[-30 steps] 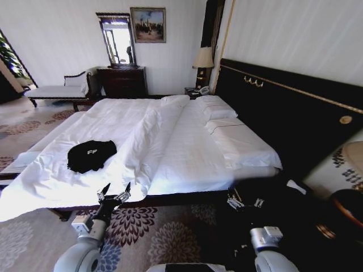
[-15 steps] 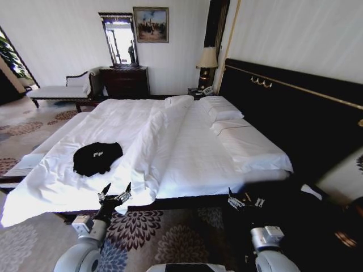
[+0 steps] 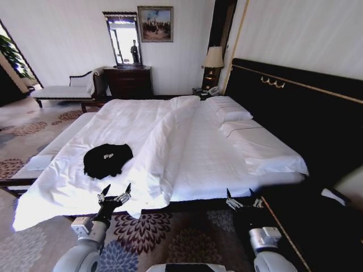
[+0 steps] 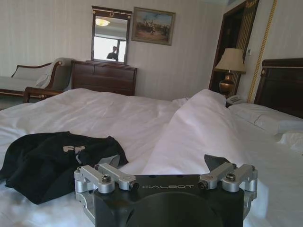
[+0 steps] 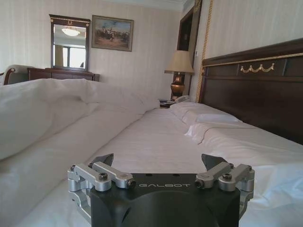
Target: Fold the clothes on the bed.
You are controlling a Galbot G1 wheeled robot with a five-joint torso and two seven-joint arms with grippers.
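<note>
Black metal fingers of the left gripper (image 3: pixel 115 194) and the right gripper (image 3: pixel 244 198) are spread apart, both holding nothing, at the near edge of the bed (image 3: pixel 204 158). The crumpled black T-shirt (image 3: pixel 107 160) lies on the white duvet (image 3: pixel 156 141), near left, just beyond the left gripper.

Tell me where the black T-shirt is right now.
In the head view the black T-shirt lies crumpled on the white duvet near the bed's foot edge, on the robot's left, just beyond the open left gripper.
</note>
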